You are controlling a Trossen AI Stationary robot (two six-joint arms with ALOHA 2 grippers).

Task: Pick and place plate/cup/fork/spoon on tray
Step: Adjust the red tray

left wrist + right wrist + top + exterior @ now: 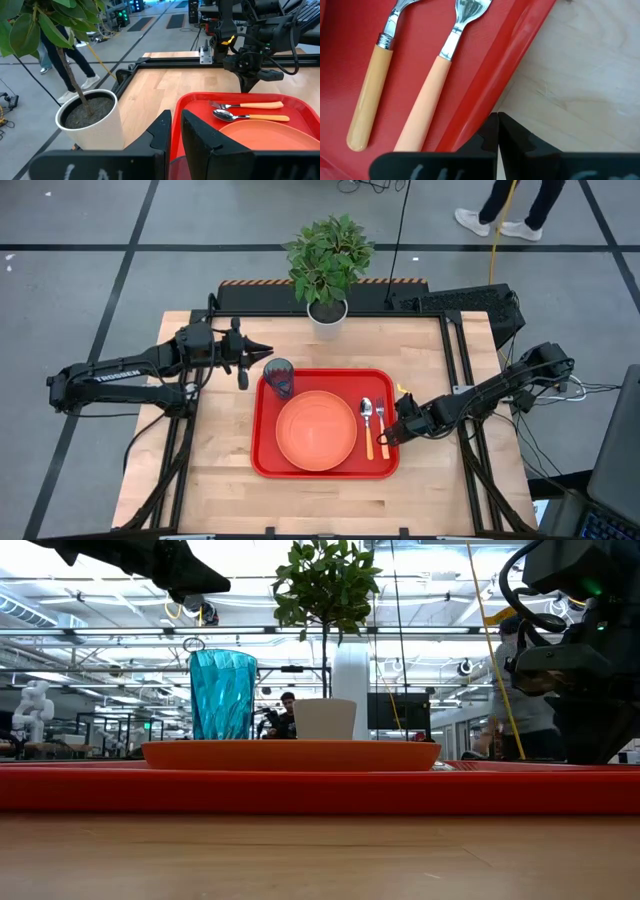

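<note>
While the red tray (262, 460) carries all four pieces, both pincers hang off its rims with nothing held. Its right rim lies just inward of the right pincer (383, 439), whose fingers (489, 132) are pressed nearly together above the bare wood of the desk (430, 485) beside that rim. Closest to this pincer is the fork (439, 75), just inside the rim; the spoon (374, 82) lies parallel one step farther in, apart from it. Beyond the spoon rests the orange-salmon plate (316, 431), filling the tray's middle. Off the tray's far left corner is the left pincer (268, 348), raised, its fingers (161, 131) a narrow slit apart. Just ahead of it the teal cup (279, 377) stands upright in that corner. A white pot with a green plant (328, 265) stands near this pincer, at the desk's far edge.
</note>
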